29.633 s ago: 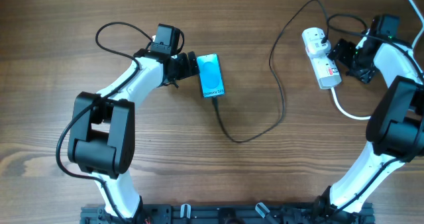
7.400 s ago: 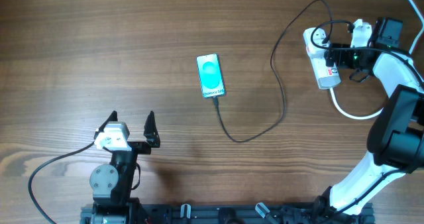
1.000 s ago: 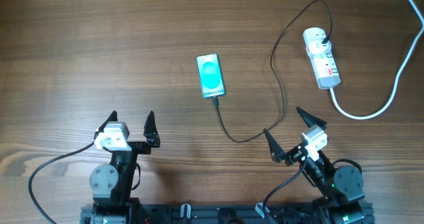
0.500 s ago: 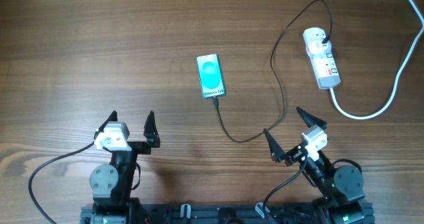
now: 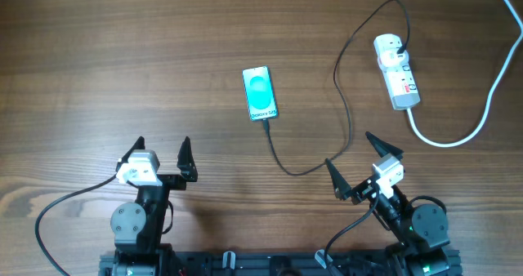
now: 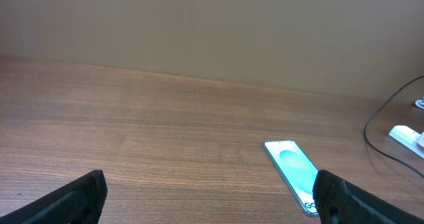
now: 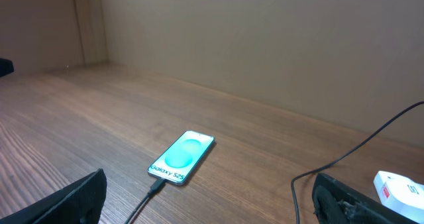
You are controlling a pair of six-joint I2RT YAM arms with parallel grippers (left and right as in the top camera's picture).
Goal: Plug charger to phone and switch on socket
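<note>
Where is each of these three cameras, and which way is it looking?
Overhead: above the table, looking straight down on phone, charger, socket, left gripper and right gripper.
Left wrist: low over the table, facing forward across it; its own open fingers fill the bottom corners.
Right wrist: low too, facing forward; its fingers show likewise.
Shared: both wrist views show the phone and socket.

Brown wood-grain worktop (image 5: 122, 47), small teal-screened smartphone (image 5: 260, 94) flat near its middle, thin black charger cable (image 5: 347, 137) meeting its near end, curving to a white oblong power strip (image 5: 396, 72) near the far right corner, thick white cord (image 5: 458, 141) looping toward the right edge
</note>
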